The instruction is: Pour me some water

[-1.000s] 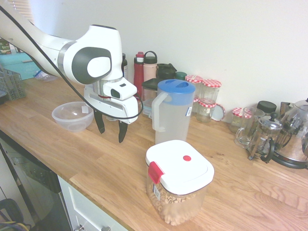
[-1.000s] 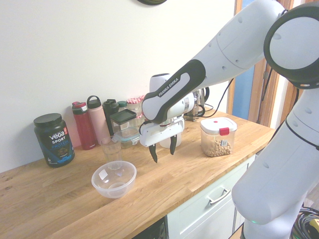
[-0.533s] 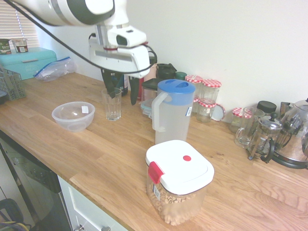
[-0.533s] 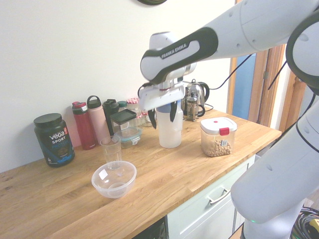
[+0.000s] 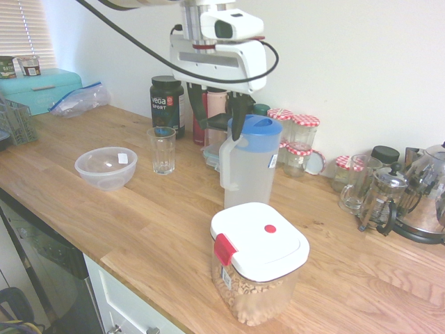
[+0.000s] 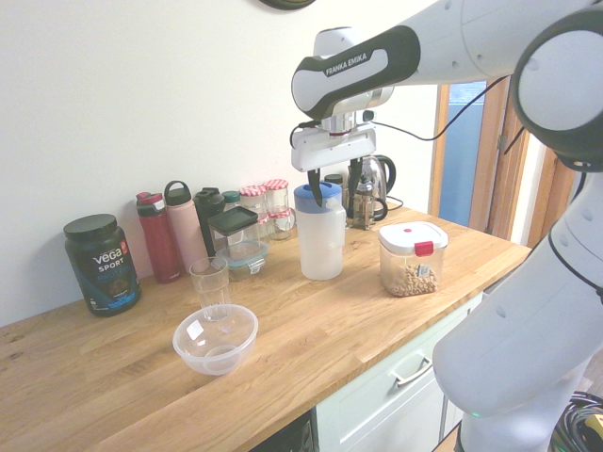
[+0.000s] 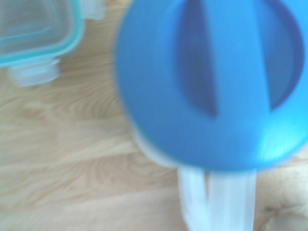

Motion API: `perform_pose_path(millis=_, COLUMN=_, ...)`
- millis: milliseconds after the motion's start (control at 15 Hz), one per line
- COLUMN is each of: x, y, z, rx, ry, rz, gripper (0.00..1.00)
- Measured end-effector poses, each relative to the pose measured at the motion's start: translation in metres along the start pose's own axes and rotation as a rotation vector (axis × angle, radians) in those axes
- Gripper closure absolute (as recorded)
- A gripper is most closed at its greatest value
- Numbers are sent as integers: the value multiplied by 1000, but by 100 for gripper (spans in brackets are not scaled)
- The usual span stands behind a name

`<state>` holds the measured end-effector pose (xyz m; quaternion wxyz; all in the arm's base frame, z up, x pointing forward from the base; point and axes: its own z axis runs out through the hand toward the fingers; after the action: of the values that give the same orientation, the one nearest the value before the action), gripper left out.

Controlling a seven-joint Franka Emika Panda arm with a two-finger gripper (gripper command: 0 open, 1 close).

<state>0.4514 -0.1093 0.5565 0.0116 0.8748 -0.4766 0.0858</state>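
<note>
Blue lid (image 5: 256, 125) on the frosted jug (image 5: 249, 175), upright on the table (image 5: 139, 223); white handle (image 5: 228, 163) toward the bowl side. Your tool (image 5: 218, 120) is spread wide at lid height, nothing between its fingers; can't tell if it touches the lid. You have a clear glass (image 5: 163, 152) standing near the plastic bowl (image 5: 106, 168), and the white-topped cereal container (image 5: 259, 261) beside the jug. Water level in the jug: can't tell.

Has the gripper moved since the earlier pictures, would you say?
Yes: the gripper has moved right in the first exterior view, from low in front of the glass to beside the jug's lid.
</note>
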Motion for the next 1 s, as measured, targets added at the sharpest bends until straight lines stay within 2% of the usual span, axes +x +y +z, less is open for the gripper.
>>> perform_pose_path(millis=200, x=14, y=-8, z=30, rx=-15, ry=-19, rz=-15, gripper=0)
perform_pose_path(millis=267, x=16, y=-10, z=38, rx=-22, ry=-26, rz=-18, gripper=100)
perform_pose_path(millis=667, x=22, y=-19, z=64, rx=-30, ry=-39, rz=-19, gripper=100)
perform_pose_path(millis=1000, x=26, y=-17, z=67, rx=-9, ry=-65, rz=-3, gripper=100)
